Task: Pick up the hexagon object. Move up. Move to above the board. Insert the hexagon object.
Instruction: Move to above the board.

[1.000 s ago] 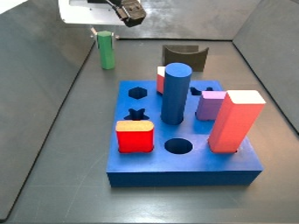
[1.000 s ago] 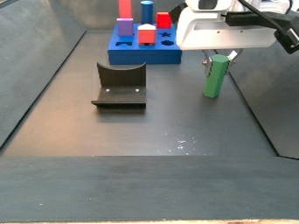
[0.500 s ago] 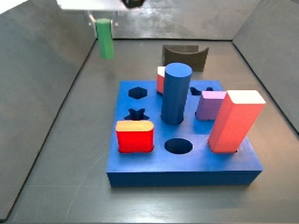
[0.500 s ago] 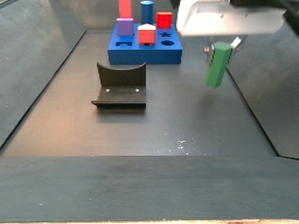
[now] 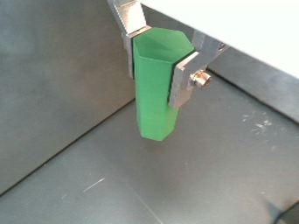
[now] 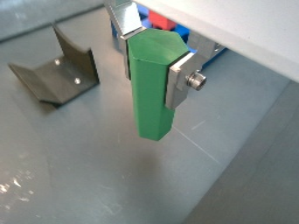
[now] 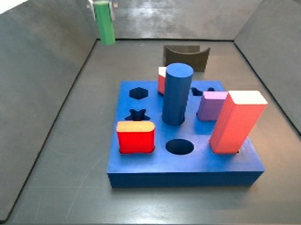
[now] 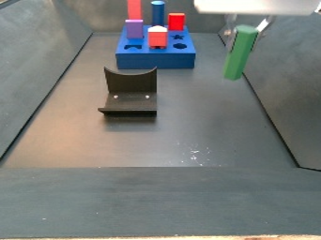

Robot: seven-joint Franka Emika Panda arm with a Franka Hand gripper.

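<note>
The green hexagon object (image 5: 158, 92) hangs upright between my gripper's (image 5: 160, 57) silver fingers (image 5: 184, 77), which are shut on its upper part; both wrist views show this (image 6: 152, 96). It is held clear above the dark floor. In a side view the peg (image 7: 105, 25) is at the far left back, well away from the blue board (image 7: 188, 173), whose hexagon hole (image 7: 139, 91) is open. In a side view the peg (image 8: 239, 52) hangs right of the board (image 8: 157, 60), and the gripper (image 8: 247, 28) is mostly cut off by the frame's top edge.
On the board stand a thick blue cylinder (image 7: 178, 92), a tall red square block (image 7: 238, 121), a short red block (image 7: 135, 137) and a purple piece (image 7: 212, 105). The fixture (image 8: 129, 91) stands on the floor in front of the board. Grey walls enclose the floor.
The gripper has risen with the green hexagon object, lifting it off the floor; the gripper body has gone almost out of both side views.
</note>
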